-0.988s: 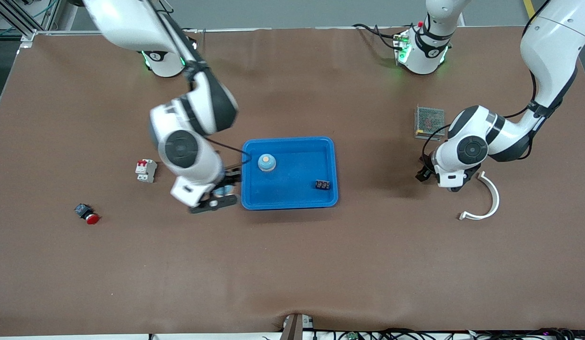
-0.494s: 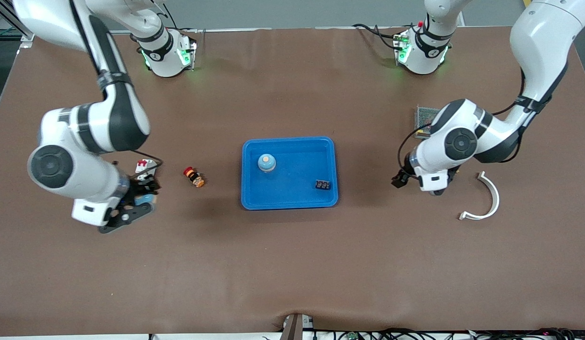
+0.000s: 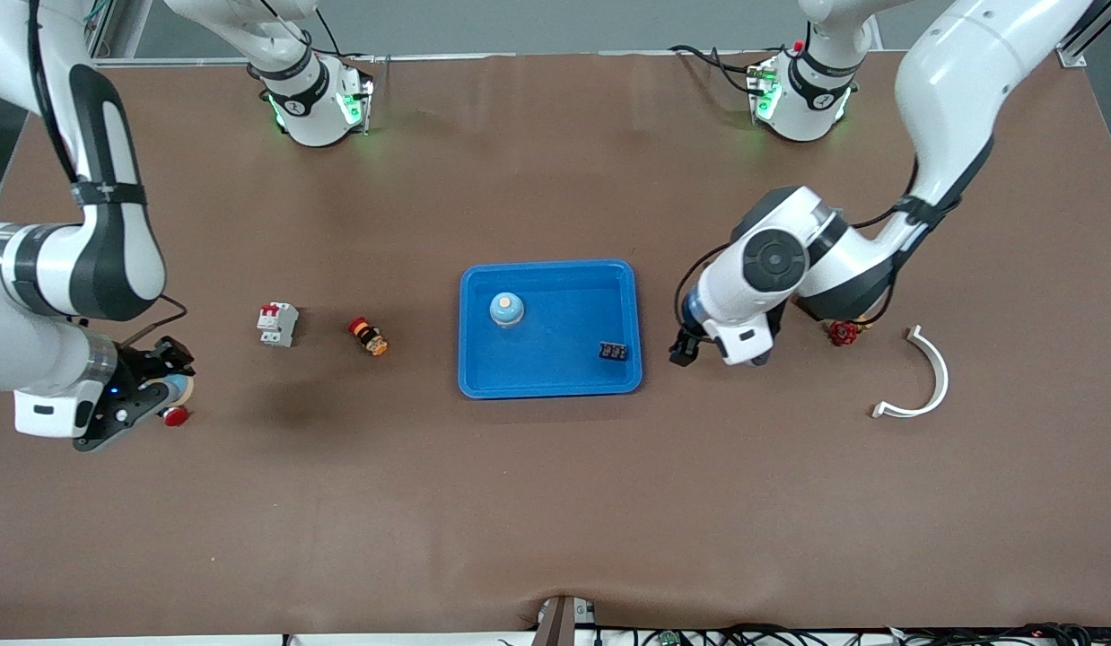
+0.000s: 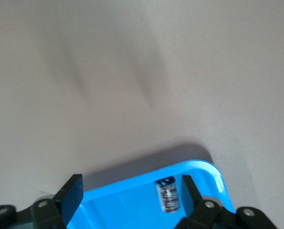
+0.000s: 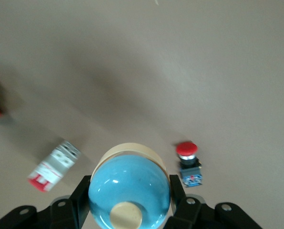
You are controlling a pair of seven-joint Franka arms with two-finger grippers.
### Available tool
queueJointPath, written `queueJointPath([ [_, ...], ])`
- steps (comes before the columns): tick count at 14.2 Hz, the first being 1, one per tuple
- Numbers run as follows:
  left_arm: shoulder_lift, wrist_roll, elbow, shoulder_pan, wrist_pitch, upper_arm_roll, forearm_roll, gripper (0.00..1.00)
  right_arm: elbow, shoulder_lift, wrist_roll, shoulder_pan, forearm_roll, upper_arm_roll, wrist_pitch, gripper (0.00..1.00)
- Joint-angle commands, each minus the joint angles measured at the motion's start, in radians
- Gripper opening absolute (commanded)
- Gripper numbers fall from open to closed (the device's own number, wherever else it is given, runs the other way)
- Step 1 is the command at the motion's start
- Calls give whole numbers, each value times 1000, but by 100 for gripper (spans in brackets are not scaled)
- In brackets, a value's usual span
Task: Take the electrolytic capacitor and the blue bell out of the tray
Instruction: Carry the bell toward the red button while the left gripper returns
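At the right arm's end of the table, low in the frame, the right gripper (image 3: 161, 396) is hanging over a red push button (image 3: 172, 415). Its fingers are clamping a blue bell (image 5: 129, 188) by the cream base. Half a second ago it was sitting beside the white breaker (image 3: 276, 324), and a second ago it was right by the blue tray (image 3: 632, 305), so it is carrying the bell away from the middle of the frame.

The left gripper (image 3: 686, 349) is hovering over the table just beside the tray's edge, having come in from near the white curved piece (image 3: 925, 377). Its fingers are standing wide apart and holding nothing. The capacitor (image 4: 167, 194) is lying in a corner of the tray, and another bell (image 3: 506, 309) is sitting in the tray too; neither has shifted. A small red knob (image 3: 844, 334), covered by the arm before, is now showing. The orange and red button (image 3: 368, 336) is staying put.
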Motion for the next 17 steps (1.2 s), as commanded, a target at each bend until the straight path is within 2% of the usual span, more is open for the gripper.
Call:
queueJointPath([
  [1, 61, -87, 127, -225, -6, 170, -17, 87, -127, -36, -78, -63, -7, 25, 107, 32],
  [3, 88, -128, 159, -297, 39, 221, -23, 83, -207, -36, -127, -101, -4, 27, 202, 32],
  [6, 124, -160, 197, -354, 81, 247, -17, 76, -305, -35, -141, -129, -3, 28, 316, 32],
  [8, 144, -186, 220, -411, 110, 288, -18, 72, -373, -35, -141, -137, -3, 30, 397, 32],
  [11, 160, -220, 227, -492, 135, 379, -21, 68, -425, -27, -140, -140, -1, 31, 482, 32],
  [13, 168, -220, 227, -508, 135, 390, -21, 64, -463, -22, -140, -140, 20, 31, 540, 32],
  [15, 171, -220, 225, -508, 135, 390, -21, 57, -485, -21, -140, -138, 22, 31, 578, 32],
  [17, 170, -220, 225, -508, 135, 390, -21, 41, -485, -4, -140, -138, 22, 33, 594, 32],
])
